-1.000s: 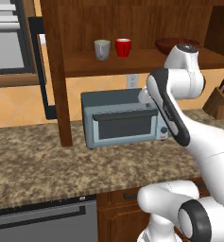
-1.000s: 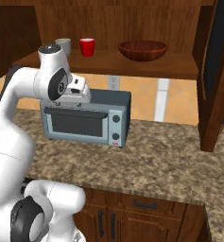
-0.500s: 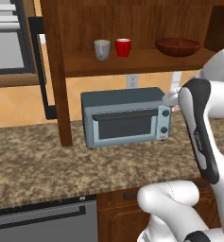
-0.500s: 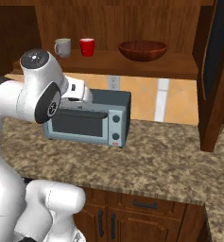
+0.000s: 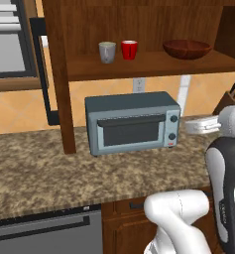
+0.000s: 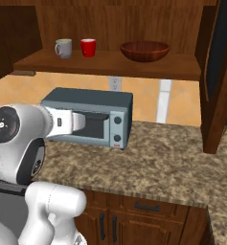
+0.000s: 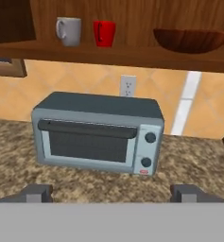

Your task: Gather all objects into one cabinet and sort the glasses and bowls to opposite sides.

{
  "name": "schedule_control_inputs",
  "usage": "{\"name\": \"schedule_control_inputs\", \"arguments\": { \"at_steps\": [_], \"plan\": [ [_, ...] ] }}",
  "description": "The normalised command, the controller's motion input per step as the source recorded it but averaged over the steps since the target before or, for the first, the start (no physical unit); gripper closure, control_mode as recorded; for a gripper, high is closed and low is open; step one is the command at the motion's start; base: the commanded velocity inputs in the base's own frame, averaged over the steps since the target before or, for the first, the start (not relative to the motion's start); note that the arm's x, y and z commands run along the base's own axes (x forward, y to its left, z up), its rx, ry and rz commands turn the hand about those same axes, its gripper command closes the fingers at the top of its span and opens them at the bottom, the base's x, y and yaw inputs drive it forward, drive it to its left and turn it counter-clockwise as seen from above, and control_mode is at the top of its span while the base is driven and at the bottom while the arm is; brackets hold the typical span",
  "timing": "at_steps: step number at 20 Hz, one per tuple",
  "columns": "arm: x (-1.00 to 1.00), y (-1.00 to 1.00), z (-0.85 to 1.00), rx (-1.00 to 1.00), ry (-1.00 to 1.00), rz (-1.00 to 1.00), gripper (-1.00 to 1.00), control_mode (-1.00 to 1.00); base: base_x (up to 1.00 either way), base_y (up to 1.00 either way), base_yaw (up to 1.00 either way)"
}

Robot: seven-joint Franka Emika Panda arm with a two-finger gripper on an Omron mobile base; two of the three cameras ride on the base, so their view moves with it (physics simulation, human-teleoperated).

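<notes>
Arm drawn back, gripper (image 7: pixel 111 193) apparently open, glossy red cup (image 7: pixel 104 33), round bowl (image 7: pixel 191 40)

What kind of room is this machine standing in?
A kitchen, computer-rendered by the look of it: a toaster oven sits on a speckled stone counter, with cups and a bowl on a wooden cabinet shelf above.

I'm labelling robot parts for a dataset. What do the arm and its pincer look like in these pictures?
The arm is glossy white with rounded, bulbous links. One joint carries a round dark cap with a small centre dot, and a dark band runs along a link. The hand is a flat white block. The pincer ends in two small dark grey, blocky fingertips. No cables show.
</notes>
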Motion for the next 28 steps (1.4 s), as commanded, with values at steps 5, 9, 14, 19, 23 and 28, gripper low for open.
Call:
{"name": "schedule_control_inputs", "arguments": {
  "at_steps": [5, 9, 14, 19, 23, 28],
  "plan": [
    [0.0, 0.0, 0.0, 0.0, 0.0, 0.0, -1.0, 1.0, -0.52, -0.16, -0.03],
    [0.0, 0.0, 0.0, 0.0, 0.0, 0.0, -1.0, 1.0, -1.0, -0.5, -0.12],
    [0.0, 0.0, 0.0, 0.0, 0.0, 0.0, -1.0, 1.0, -0.91, -0.29, -0.31],
    [0.0, 0.0, 0.0, 0.0, 0.0, 0.0, -1.0, 1.0, -0.72, -0.35, -0.58],
    [0.0, 0.0, 0.0, 0.0, 0.0, 0.0, -1.0, 1.0, -0.28, -0.37, -0.75],
    [0.0, 0.0, 0.0, 0.0, 0.0, 0.0, -1.0, 1.0, -0.13, -0.45, -0.77]
  ]
}}
